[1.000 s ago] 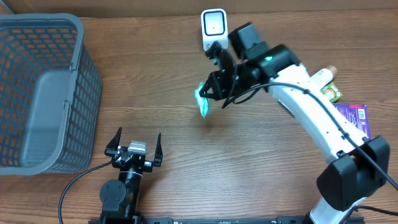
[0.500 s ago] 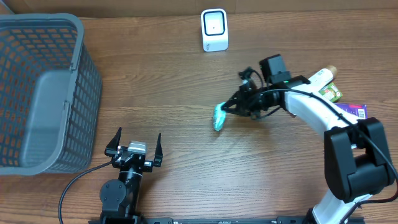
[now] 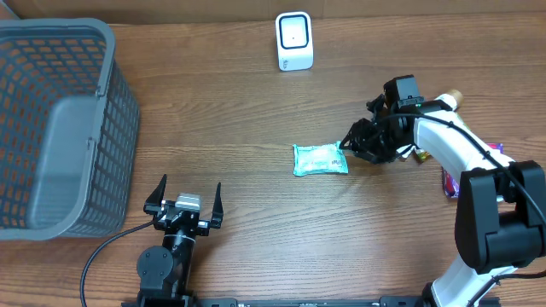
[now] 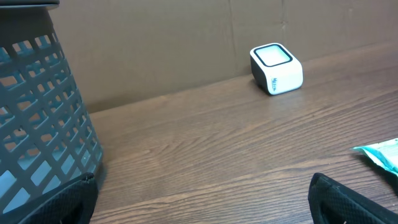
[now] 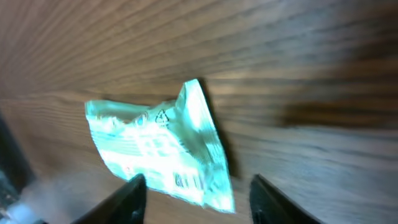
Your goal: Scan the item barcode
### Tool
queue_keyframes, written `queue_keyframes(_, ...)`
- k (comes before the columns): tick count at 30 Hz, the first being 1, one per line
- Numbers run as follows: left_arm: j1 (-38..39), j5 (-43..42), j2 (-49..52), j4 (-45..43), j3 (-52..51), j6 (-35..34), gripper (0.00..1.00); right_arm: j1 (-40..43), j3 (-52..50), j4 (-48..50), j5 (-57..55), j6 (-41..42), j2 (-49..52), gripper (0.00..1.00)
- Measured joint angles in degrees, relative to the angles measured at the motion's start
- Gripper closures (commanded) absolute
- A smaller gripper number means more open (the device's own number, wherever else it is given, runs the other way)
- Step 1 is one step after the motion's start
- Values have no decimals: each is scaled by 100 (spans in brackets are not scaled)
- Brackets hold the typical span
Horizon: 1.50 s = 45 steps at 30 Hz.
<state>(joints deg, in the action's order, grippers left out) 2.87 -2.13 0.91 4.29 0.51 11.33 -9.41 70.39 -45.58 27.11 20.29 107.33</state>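
The table [image 3: 256, 230] is brown with darker wood grain. The packet [image 3: 320, 159] is mint green with white print and small dark marks. Near the far edge, the scanner [image 3: 294, 40] is white with a pale grey window. At the left edge the basket [image 3: 124, 111] is grey, an open lattice. A purple box [image 3: 447, 182] shows by the right edge.

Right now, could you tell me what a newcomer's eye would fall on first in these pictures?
The bright teal packet lying flat in the middle of the table stands out first, with the open right claw at its right end. Next comes the big grey basket filling the left side, then the small white scanner at the far edge.
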Motion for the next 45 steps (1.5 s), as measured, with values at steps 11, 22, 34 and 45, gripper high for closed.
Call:
queue_keyframes(11,0,0,0,0,0,0,0,-782,1167,-1526,-455,-358,-20,96)
queue_keyframes(22,0,0,0,0,0,0,0,-1762,127,-844,-1596,-76,-17,96)
queue_keyframes(34,0,0,0,0,0,0,1,-1633,-367,1279,-3381,46,-15,96)
queue_keyframes(45,0,0,0,0,0,0,0,-1388,553,925,-2553,-398,-11,76)
